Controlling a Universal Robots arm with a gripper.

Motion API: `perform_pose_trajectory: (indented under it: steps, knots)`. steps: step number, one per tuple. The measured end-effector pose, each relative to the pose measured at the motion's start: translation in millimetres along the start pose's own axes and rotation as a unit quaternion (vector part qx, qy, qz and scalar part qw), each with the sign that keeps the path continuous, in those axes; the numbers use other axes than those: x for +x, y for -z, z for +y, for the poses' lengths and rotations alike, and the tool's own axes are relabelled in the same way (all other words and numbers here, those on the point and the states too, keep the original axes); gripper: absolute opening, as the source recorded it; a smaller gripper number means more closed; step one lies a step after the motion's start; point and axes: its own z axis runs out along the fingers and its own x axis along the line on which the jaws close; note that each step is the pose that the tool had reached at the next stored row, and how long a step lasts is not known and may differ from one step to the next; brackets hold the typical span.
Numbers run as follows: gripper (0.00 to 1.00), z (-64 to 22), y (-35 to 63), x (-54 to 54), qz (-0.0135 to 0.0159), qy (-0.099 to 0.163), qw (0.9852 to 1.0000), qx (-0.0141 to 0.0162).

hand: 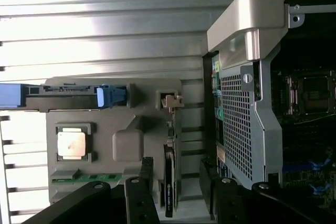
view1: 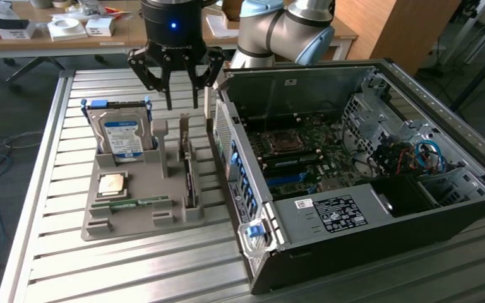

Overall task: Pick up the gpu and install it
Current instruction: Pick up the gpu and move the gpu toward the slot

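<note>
The gpu [view1: 189, 172] stands on its long edge in a slot at the exterior view's right side of the grey parts holder [view1: 138, 222], showing as a thin dark card. My gripper [view1: 184, 105] hangs open a little above its far end, touching nothing. In the wrist view the gpu [hand: 169, 183] appears edge on, lying between my two black fingers [hand: 143, 188], with the gripper [hand: 176, 192] open around its line. The open computer case [view1: 352, 208] lies right beside the holder, its motherboard [view1: 297, 154] exposed.
The holder also carries a silver blue-labelled hard drive [view1: 122, 134] standing upright, a square processor chip [view1: 112, 184] and a slim green memory stick [view1: 133, 202]. The case's rear wall [hand: 244, 114] is close to the gpu slot. A slatted metal table [view1: 124, 271] lies underneath.
</note>
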Motion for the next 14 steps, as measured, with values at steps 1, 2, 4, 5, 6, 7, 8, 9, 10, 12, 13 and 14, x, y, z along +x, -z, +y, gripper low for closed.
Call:
perform_pose_trajectory:
  steps: [1,2,4,5,6,7,8,9,10,12,13,14]
  knots:
    - [0.49,0.0,-1.7,0.1,0.0000,0.000,1.0000,0.0000]
    - [0.49,-0.1,-3.5,0.1,0.0000,0.000,1.0000,0.0000]
    - [0.49,-0.2,-6.6,0.3,0.0000,0.000,1.0000,0.0000]
    - [0.49,-0.2,-7.8,0.3,0.0001,0.000,1.0000,0.0000]
    - [0.49,-0.2,-8.8,0.4,0.0000,0.000,1.0000,0.0000]
    - [0.49,-0.3,-9.7,0.4,0.0000,0.000,1.0000,0.0000]
    - [0.49,-0.3,-10.2,0.4,0.0000,0.000,1.0000,0.0000]
    - [0.49,-0.3,-10.2,0.4,0.0001,0.000,1.0000,0.0001]
    - [0.49,-0.3,-10.2,0.4,0.0001,0.000,1.0000,0.0001]
    - [0.49,-0.3,-10.3,0.4,0.0001,0.000,1.0000,0.0001]
    - [0.49,-0.3,-10.4,0.4,0.0000,0.000,1.0000,0.0000]
    - [0.49,-0.3,-10.4,0.4,0.0000,0.000,1.0000,0.0000]
